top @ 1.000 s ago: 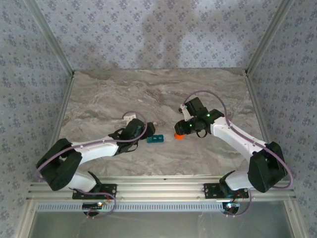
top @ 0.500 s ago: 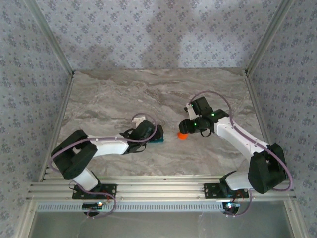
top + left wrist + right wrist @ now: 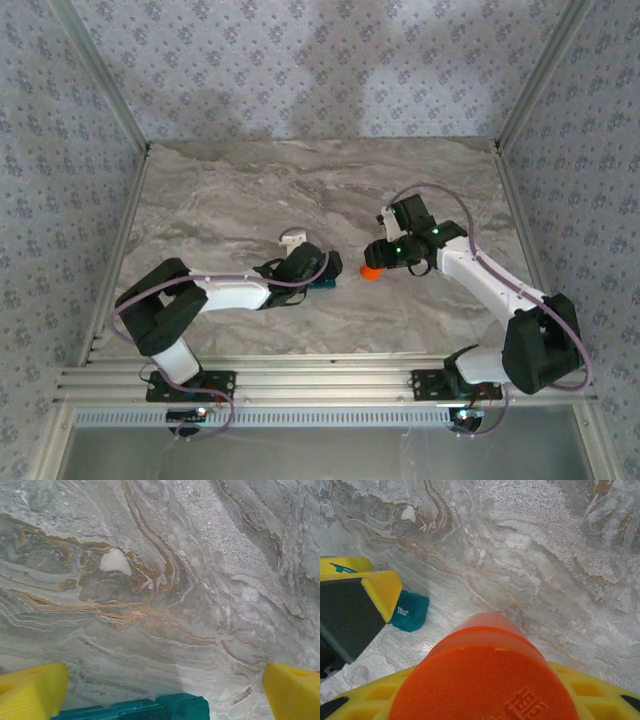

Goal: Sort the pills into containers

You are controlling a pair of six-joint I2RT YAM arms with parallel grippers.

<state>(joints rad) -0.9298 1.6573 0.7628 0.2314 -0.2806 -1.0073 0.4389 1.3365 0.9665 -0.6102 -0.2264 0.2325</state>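
Alignment matters most now: your left gripper (image 3: 161, 686) hangs with jaws spread wide, and the containers (image 3: 150, 709) lie between its yellow fingers (image 3: 30, 690) at the bottom edge of the left wrist view, off-centre toward the frame's left. Centre the teal strip before you close, or it will likely skid on the marble table (image 3: 200, 580). Your right gripper (image 3: 376, 266) pinches the orange bottle (image 3: 485, 680) just right of the strip; hold it level and apart.
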